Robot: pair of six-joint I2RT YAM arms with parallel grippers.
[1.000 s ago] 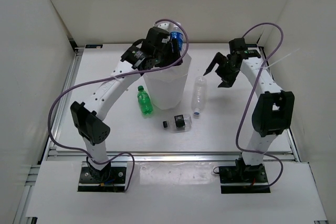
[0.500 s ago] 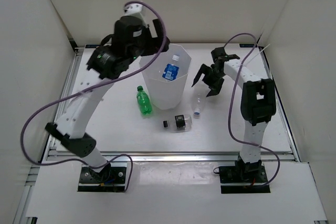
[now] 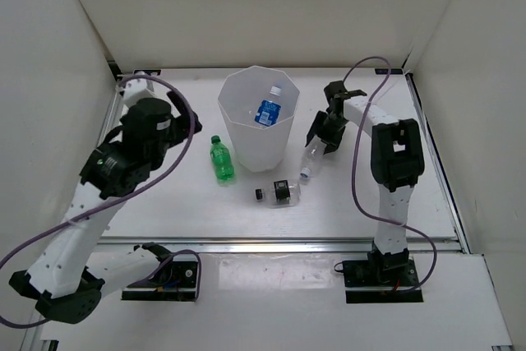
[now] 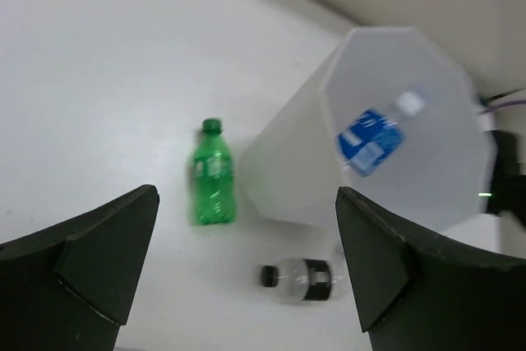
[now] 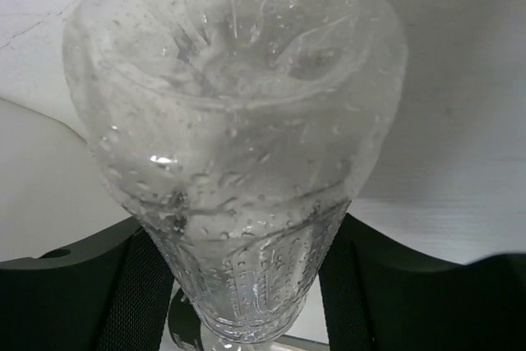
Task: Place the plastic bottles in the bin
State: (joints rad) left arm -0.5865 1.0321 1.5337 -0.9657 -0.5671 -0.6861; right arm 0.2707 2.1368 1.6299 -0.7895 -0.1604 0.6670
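The bin stands upright near the middle of the table. Inside it you see one clear bottle with a blue label, and its white cap points toward 1 o'clock.

Three bottles lie on their sides on the table around the bin. The green bottle is at 8 o'clock from the bin and just beside its wall, with the cap toward 12 o'clock. The short clear bottle with the black label is at about 5 o'clock from the bin and a little apart from it, with the black cap toward 9 o'clock. The plain clear bottle is at 4 o'clock from the bin, with the cap toward 7 o'clock and small water drops on its inner wall.

Your right gripper is low over the base end of the plain clear bottle. In the wrist view one dark finger sits along each side of the bottle. They already press it.

Your left gripper is high above the table, at 9 o'clock from the bin. Its jaws are spread wide and nothing is between them.
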